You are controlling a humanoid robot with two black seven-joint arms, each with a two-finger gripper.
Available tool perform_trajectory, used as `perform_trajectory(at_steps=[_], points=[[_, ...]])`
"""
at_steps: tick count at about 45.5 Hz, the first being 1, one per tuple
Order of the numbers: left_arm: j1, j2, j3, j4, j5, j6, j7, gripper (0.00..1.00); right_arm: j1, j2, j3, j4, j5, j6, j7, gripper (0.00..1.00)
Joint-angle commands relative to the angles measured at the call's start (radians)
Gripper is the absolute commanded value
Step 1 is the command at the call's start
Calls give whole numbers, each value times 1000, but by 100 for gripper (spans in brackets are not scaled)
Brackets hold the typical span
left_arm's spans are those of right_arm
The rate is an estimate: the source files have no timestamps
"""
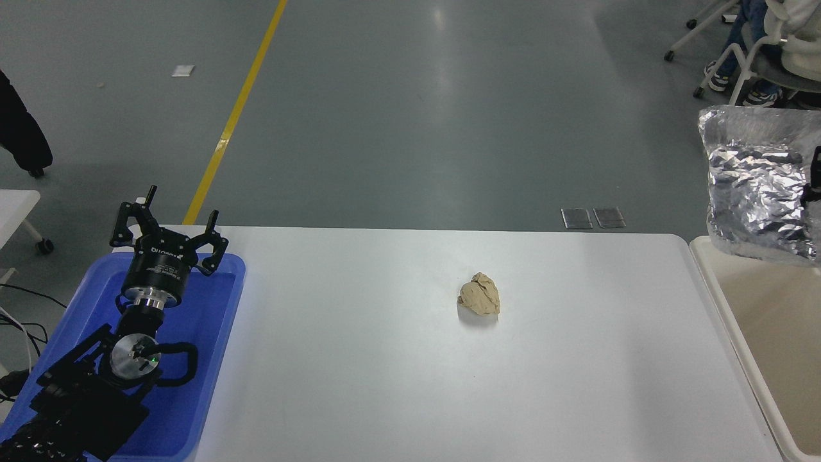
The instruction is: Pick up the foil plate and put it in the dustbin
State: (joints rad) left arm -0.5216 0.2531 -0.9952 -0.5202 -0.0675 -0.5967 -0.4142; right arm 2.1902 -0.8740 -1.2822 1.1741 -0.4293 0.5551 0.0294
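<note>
The foil plate (757, 183) is up in the air at the far right, tipped on edge with its wrinkled silver face toward the camera, its lower edge hanging over the far end of the dustbin (712, 282). Only a sliver of the right end effector (814, 186) shows — a dark bit at the plate's right side, right against the picture's edge. It seems to be pinching the foil there, since the plate hangs clear of the tabletop (397, 372) with nothing else touching it, but the fingers themselves are cut off from view.

The dustbin sits just beside the tabletop's right end, cream walls and rounded rim showing, its inside bare as far as the view reaches.

Out in the middle of the tabletop lies a small tan paper wad (480, 294), well apart from everything.

Over on the left, the left end effector (168, 231) is parked above the blue tray (218, 333), which rests at the tabletop's left end — fingers spread wide, gripping nothing.

At the top right corner a person sits on a wheeled chair (744, 64) on the grey floor, shoes and legs just in view. A yellow line (237, 109) runs across the floor at the far left.
</note>
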Motion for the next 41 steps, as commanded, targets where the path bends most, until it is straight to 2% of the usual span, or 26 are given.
perform_trajectory(at_steps=[1,9,16,25,34,41], points=[[0,0,0,0,0,0,0,100,20,-3,-8,1,-8,12,0,0],[0,0,0,0,0,0,0,100,-42,-5,-3,-53,-8,-44,-3,0],[0,0,0,0,0,0,0,100,-309,1,43,-210,20,-210,-3,0],[0,0,0,0,0,0,0,100,-685,13,184,-424,133,-366,-6,0],[0,0,0,0,0,0,0,100,-987,107,311,-677,204,-466,-20,0],[0,0,0,0,-1,0,0,100,-1201,202,425,-865,254,-488,-26,0]])
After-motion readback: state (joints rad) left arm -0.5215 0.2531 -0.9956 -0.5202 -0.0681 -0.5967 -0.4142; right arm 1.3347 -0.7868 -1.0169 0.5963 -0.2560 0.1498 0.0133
